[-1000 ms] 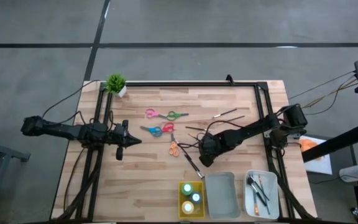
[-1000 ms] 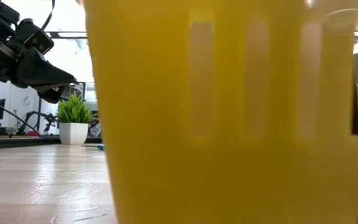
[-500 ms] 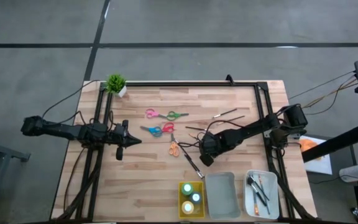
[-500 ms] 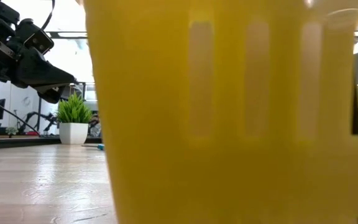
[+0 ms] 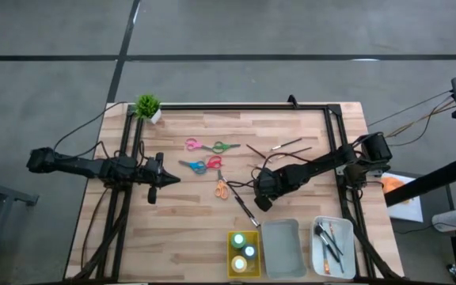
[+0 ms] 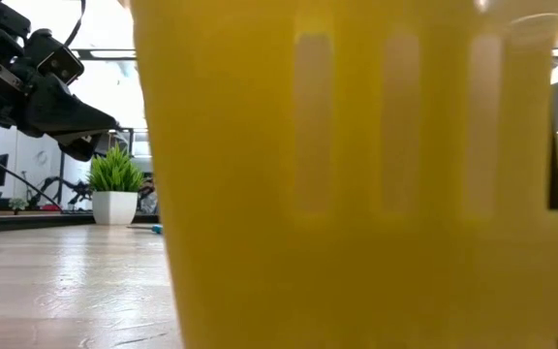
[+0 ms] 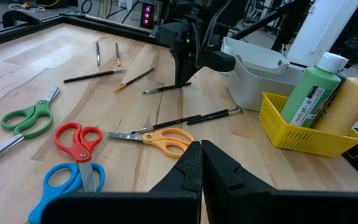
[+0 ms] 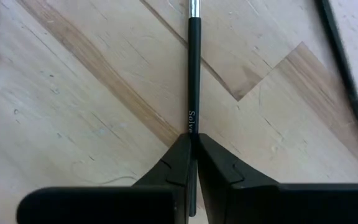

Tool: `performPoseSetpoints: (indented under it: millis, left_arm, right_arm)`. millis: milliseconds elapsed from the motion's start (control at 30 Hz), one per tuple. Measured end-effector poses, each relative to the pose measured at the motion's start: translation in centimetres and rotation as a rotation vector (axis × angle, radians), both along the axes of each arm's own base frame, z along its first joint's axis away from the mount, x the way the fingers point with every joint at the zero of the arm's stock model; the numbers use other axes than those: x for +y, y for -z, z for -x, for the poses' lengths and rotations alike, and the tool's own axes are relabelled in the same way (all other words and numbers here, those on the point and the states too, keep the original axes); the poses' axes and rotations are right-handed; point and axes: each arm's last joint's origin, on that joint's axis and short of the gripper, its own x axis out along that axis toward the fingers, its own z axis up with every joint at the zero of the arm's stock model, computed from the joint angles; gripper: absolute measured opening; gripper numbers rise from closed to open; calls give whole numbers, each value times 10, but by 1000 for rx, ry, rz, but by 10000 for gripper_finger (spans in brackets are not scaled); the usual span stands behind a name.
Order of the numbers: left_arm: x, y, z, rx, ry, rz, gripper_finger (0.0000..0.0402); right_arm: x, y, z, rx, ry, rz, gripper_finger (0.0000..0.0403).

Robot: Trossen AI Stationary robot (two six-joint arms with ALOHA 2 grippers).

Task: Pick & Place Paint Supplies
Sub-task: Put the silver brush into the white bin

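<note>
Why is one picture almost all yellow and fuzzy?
In the low view the yellow tray sits right against the camera, out of focus, hiding most of the table; window glare whitens the room behind the potted plant. The high view shows that tray sharply, small at the table's edge.

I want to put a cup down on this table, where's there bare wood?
Bare wood lies left of the yellow tray, below the left gripper, and along the far edge right of the potted plant. The middle is crowded: scissors, loose brushes, and the right gripper shut on a brush.
</note>
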Motion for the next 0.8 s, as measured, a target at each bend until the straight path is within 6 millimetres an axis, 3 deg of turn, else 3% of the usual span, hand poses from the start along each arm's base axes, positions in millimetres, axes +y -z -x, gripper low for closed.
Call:
performPoseSetpoints:
  millis: [333, 800]
  left_arm:
    - [0, 0, 0, 0, 0, 0, 0]
    - [0, 0, 0, 0, 0, 0, 0]
  right_arm:
    - [0, -10, 3, -30, 0, -9, 15]
    - [-2, -50, 23, -70, 66, -6, 15]
